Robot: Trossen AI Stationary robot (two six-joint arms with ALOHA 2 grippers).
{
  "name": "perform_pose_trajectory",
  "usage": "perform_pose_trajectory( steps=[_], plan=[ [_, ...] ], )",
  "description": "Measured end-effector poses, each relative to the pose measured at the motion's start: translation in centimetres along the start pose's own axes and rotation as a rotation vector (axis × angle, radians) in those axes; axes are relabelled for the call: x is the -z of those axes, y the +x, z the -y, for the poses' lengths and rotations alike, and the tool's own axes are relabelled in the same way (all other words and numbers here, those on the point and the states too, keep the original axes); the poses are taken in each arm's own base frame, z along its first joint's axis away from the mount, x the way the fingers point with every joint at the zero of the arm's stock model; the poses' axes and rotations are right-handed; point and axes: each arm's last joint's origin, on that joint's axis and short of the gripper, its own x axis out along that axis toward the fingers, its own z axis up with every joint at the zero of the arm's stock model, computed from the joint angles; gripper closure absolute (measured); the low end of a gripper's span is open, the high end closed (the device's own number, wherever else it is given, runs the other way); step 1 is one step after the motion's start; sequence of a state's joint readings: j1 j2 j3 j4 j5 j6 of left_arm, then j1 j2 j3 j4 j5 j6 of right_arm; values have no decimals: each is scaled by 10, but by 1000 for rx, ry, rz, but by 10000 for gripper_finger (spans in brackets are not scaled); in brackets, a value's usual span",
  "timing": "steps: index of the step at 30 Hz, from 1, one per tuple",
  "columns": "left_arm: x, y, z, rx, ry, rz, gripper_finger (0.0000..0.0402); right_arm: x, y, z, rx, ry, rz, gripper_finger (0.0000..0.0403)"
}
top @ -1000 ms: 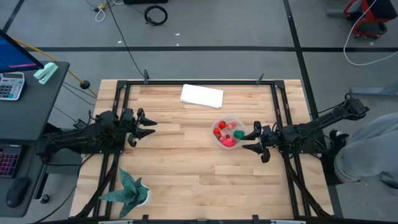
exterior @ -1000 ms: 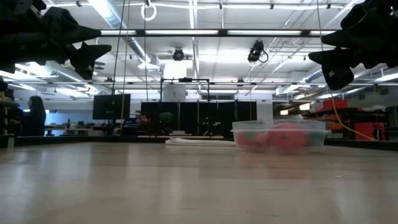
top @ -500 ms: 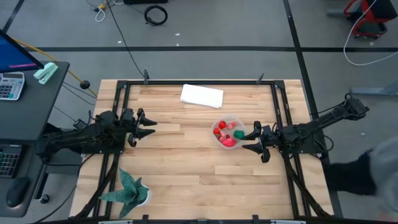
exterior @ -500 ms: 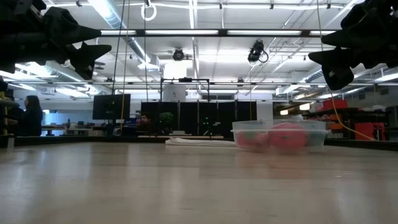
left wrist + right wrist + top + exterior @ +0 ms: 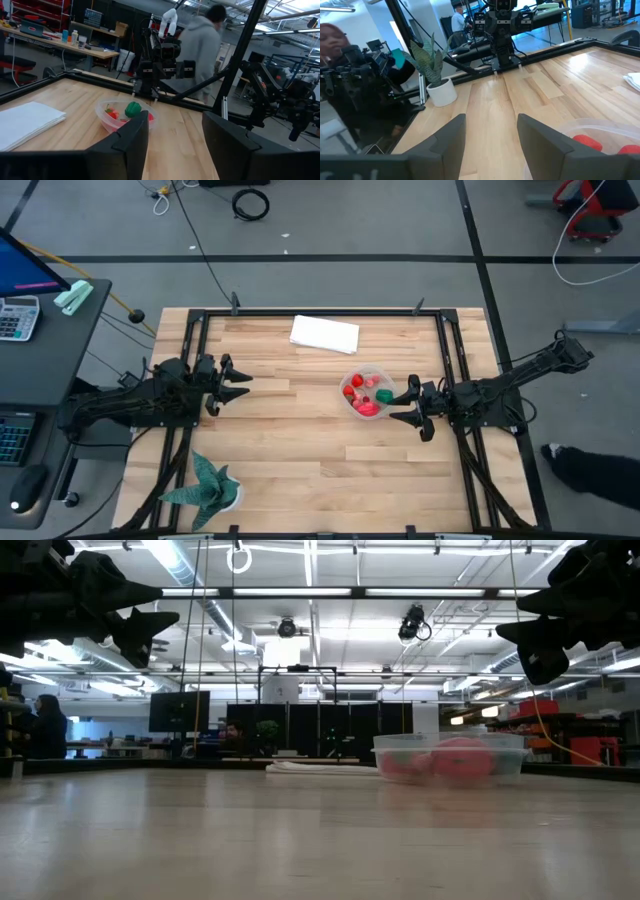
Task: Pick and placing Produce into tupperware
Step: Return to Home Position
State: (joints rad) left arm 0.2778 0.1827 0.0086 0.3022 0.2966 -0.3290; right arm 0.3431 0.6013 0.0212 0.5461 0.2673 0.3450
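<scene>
Small round clear plastic tub (image 5: 392, 745), standing right of centre on the light wooden tabletop (image 5: 300, 465) and holding the tiny red, pink and green toy produce (image 5: 368, 409), with the right end effector (image 5: 403, 405) just beside it and the left end effector (image 5: 238, 385) well apart, both raised, fingers spread, empty.

tupperware (image 5: 580, 127) cut off at edge
</scene>
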Motion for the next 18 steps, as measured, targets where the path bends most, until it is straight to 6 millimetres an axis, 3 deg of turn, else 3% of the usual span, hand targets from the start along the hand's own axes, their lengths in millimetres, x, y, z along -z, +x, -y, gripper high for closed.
perform_pose_trajectory(
  steps=[18],
  plan=[
    [0, 0, 0, 0, 0, 0, 210, 0, 0, 0, 0, 0, 0, 215]
  ],
)
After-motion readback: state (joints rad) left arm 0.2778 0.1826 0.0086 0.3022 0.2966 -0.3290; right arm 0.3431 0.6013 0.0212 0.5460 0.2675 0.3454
